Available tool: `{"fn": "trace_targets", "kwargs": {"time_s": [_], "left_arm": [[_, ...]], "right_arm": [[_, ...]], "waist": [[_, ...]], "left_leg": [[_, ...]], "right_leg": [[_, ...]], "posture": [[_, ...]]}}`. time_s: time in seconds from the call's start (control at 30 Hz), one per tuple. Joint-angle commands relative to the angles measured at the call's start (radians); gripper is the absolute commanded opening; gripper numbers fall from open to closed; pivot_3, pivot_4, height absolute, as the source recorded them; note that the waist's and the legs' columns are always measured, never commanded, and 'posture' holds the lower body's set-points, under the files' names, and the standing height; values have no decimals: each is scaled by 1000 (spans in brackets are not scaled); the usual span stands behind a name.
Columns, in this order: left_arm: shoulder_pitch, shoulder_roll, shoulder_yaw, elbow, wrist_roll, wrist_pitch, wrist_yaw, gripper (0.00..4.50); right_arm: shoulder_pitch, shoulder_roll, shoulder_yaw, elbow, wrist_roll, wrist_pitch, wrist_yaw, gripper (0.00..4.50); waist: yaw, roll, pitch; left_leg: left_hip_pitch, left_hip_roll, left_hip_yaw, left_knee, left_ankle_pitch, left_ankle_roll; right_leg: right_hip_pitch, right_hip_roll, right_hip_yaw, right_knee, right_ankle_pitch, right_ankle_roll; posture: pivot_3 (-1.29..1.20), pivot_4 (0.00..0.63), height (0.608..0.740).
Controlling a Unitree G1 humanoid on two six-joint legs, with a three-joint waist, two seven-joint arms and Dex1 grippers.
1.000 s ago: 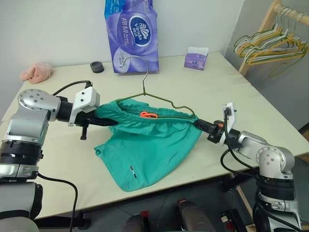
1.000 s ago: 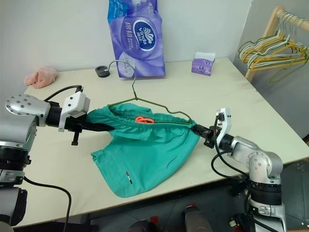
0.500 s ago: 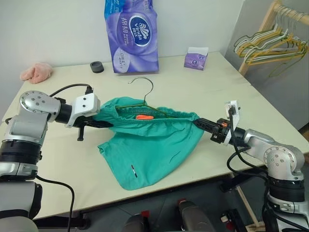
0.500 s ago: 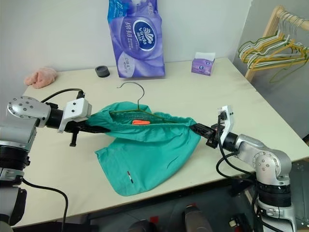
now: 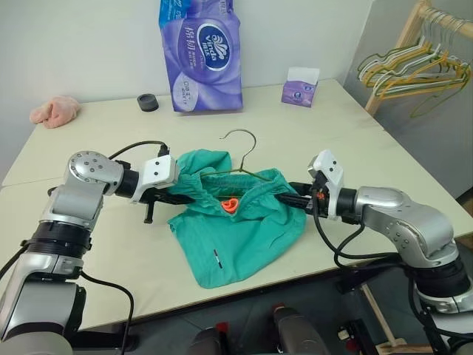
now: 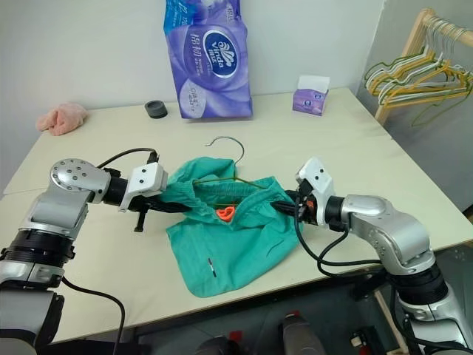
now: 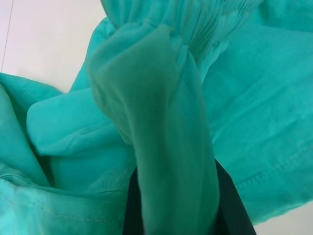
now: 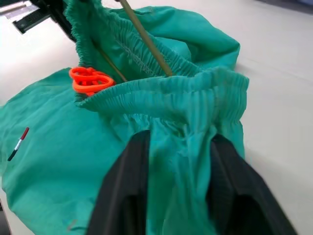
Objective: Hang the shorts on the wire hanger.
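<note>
My left fingers [image 7: 171,205] are pinched tight on the left end of the gathered waistband of the shorts [image 5: 240,229], the cloth bunched up between the two black pads. My right fingers [image 8: 181,196] stand partly apart with the right end of the waistband running between them; I cannot tell whether they press on the cloth or merely flank it. The shorts sag between my two hands near the front of the counter [image 5: 96,274], their legs spread flat on the surface and the lower hem lying close to the front edge. The wire hanger [image 5: 240,157] sits inside the waistband opening, its shoulders tucked under the elastic and its hook [image 6: 226,143] rising clear above the cloth toward the back of the counter. The orange drawstring tip [image 5: 228,204] hangs at the middle of the waistband, just below the wire. Behind the shorts lies a broad bare stretch of counter, with the purple tissue pack [image 5: 201,55], a small black ring [image 5: 148,103], a tissue box [image 5: 299,87] and a pink cloth [image 5: 55,111] well apart along the far edge. Off the right side a wooden rack [image 5: 414,37] carries more hangers.
</note>
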Motion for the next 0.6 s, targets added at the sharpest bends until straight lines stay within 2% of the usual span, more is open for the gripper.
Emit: {"fn": "trace_targets", "kwargs": {"time_s": [0.03,0.07,0.23,0.43,0.6], "left_arm": [[-4,4,3,-32,-3,-10,3,0],[-5,3,4,-33,-5,-8,2,0],[-6,-2,3,-44,-13,-1,-4,0],[-3,-11,1,-60,-16,11,-7,0],[-6,-18,-2,-68,-16,19,-6,0]], "right_arm": [[-3,-63,24,-61,-66,-21,19,3041],[6,-85,36,-60,-89,-33,28,3279],[16,-137,71,-20,-172,-86,56,3279],[-35,-93,116,81,-245,-144,87,3279],[-118,-49,208,183,-295,-189,191,3279]], "waist": [[1,0,0],[1,0,0],[0,0,0],[-3,0,0],[-5,0,0]], "left_leg": [[0,0,0,0,0,0],[0,0,0,0,0,0],[0,0,0,0,0,0],[0,0,0,0,0,0],[0,0,0,0,0,0]], "right_leg": [[0,0,0,0,0,0],[0,0,0,0,0,0],[0,0,0,0,0,0],[0,0,0,0,0,0],[0,0,0,0,0,0]], "posture": [[-200,88,740],[-202,88,740],[-204,88,740],[-202,87,740],[-198,84,740]]}}
